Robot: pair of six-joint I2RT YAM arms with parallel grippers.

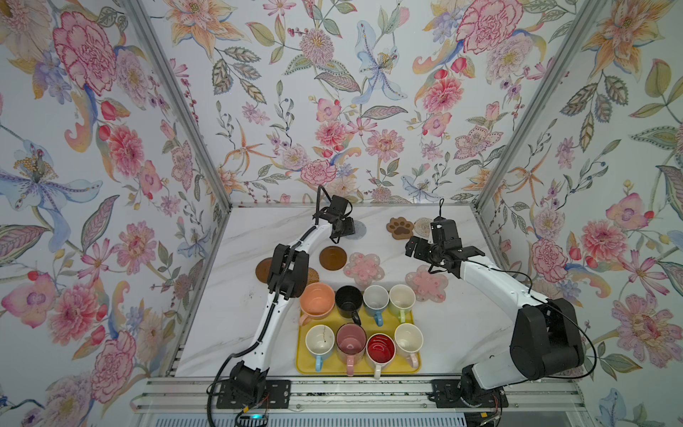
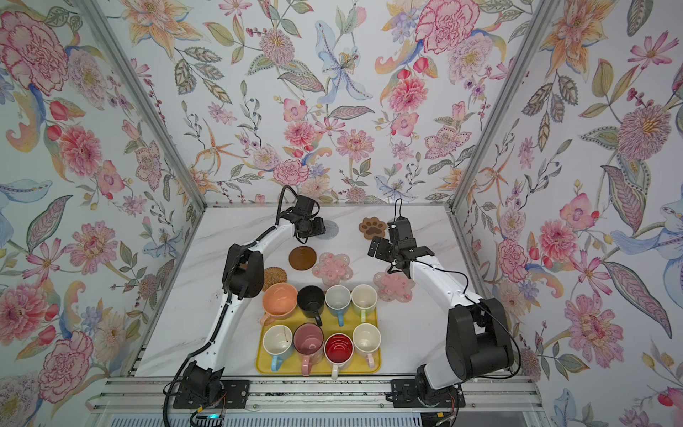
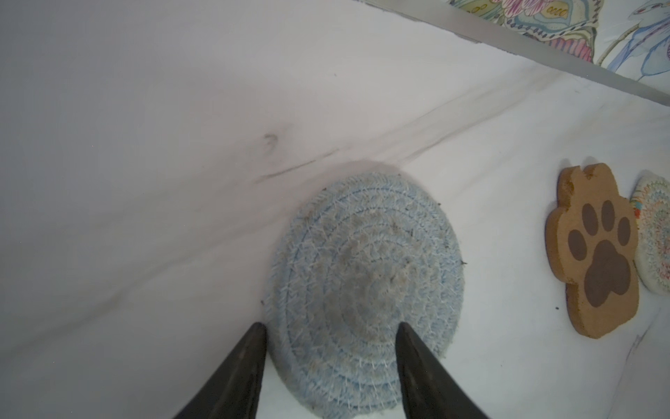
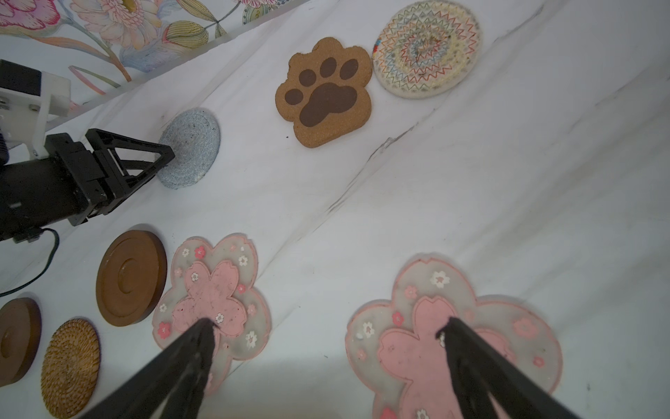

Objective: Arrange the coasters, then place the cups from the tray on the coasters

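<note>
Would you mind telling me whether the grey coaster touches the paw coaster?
Apart. The left wrist view shows bare table between the grey coaster and the paw coaster; the right wrist view agrees.

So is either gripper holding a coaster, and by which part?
Neither, apparently. The left gripper, jaws open, sits at one edge of the grey woven coaster, which lies flat on the table; the right gripper hangs open and empty.
</note>
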